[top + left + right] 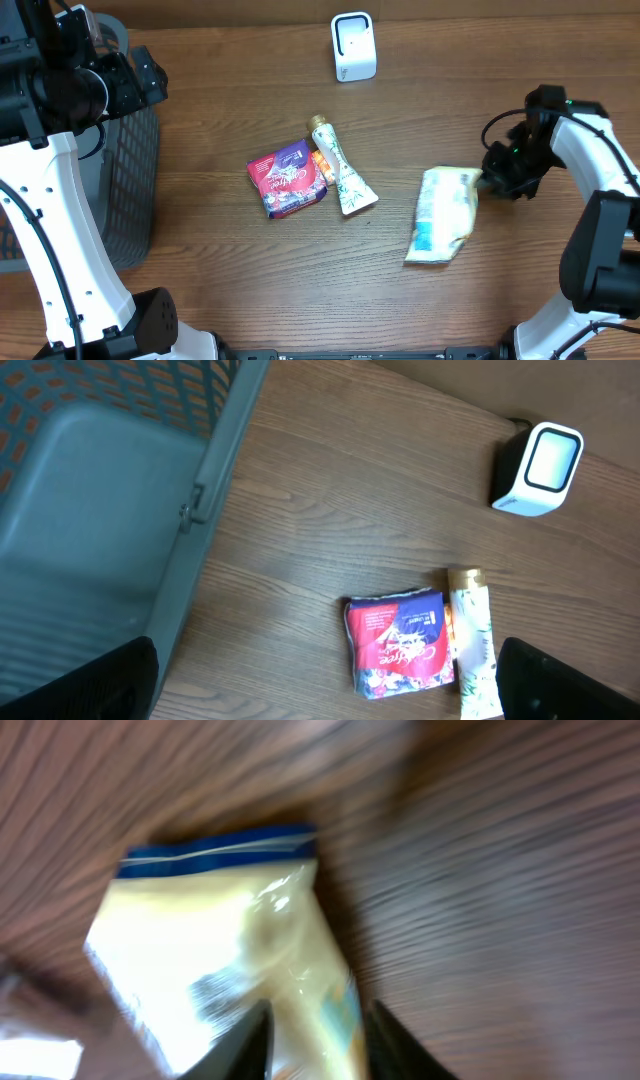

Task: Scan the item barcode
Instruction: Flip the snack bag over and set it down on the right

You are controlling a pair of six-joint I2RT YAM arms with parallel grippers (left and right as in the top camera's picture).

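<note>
Right end effector (318,1025), fingers slightly apart, astride cream pouch (220,940) edge.

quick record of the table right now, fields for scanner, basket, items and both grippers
scanner: white, at the table's far side, nothing in front of it
basket: grey, on the left
packet: red and purple, mid-table
tube: lying against the packet's right side
bag: pale yellow with blue, lying on the right
left gripper: open, empty, above the basket
right gripper: at the bag's upper right corner, fingers either side of it, grip unclear in the blur
</note>
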